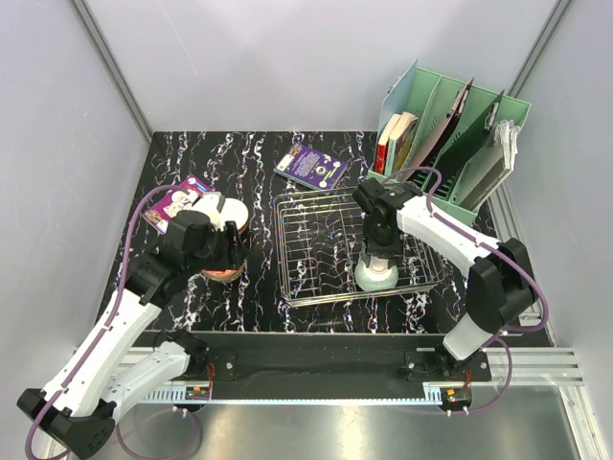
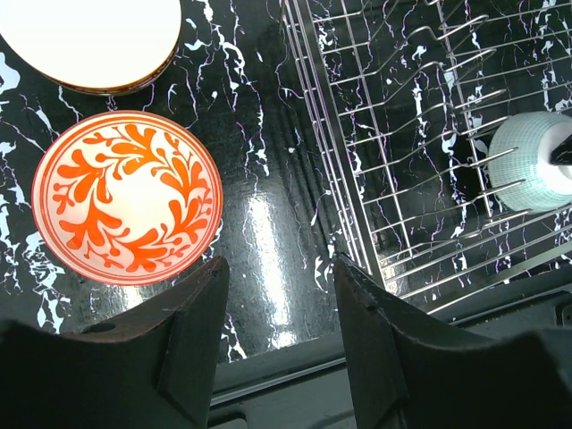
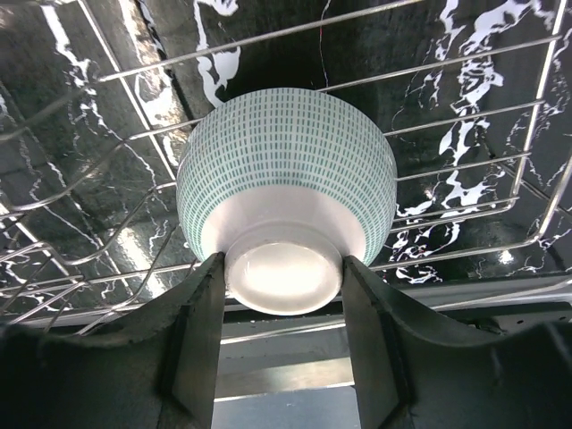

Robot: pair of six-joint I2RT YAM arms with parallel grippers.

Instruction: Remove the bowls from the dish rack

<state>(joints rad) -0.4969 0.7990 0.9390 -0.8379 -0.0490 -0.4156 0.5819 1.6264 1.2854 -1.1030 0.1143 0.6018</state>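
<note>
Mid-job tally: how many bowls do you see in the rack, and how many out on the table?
In the dish rack: 1, green patterned bowl
On the table: 2, white bowl and orange floral bowl
Total: 3 in view

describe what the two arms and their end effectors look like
Both the left arm and right arm have smooth white link shells with chunky black joints. A thin purple cable loops loosely along each. The left end effector and right end effector match: two broad, matte black fingers that taper toward the tips. No markings are readable.
</note>
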